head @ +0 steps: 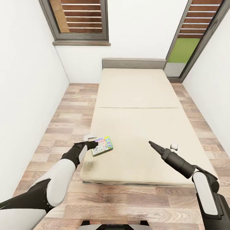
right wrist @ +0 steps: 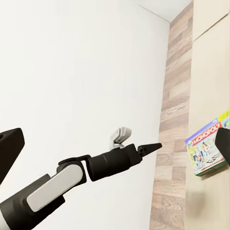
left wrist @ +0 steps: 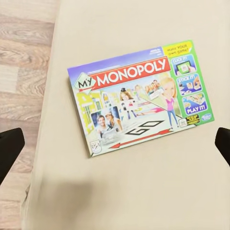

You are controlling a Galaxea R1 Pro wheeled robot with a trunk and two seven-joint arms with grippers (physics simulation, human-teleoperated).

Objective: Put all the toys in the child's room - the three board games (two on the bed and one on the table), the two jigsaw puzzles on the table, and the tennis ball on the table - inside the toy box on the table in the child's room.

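- While both arms reach out over the near end of the bed (head: 137, 127), the left gripper (head: 92, 144) hangs right by the Monopoly box (head: 102, 145).
- In the left wrist view, the left fingers (left wrist: 9, 151) are spread wide, one dark tip at each side, and nothing is between them.
- The Monopoly box (left wrist: 139, 98) lies flat on the beige mattress, close to the bed's left edge, with its picture side up. It is turned a little crooked. The wood floor (left wrist: 24, 62) shows just past that edge.
- The right gripper (head: 154, 145) hangs over the mattress, well away from the box. Its fingers come to a dark point in the head view, and I cannot tell if they are apart or closed. They hold nothing.
- In the right wrist view, the left arm (right wrist: 81, 175) stretches toward the Monopoly box (right wrist: 207, 149), which lies at the mattress edge.
- Farther off, the rest of the mattress is bare, with a seam across the middle.
- At the far end stands the short grey headboard (head: 133, 63).
- Behind it is a white wall (head: 140, 32), with a dark-framed window (head: 80, 20) on each side.
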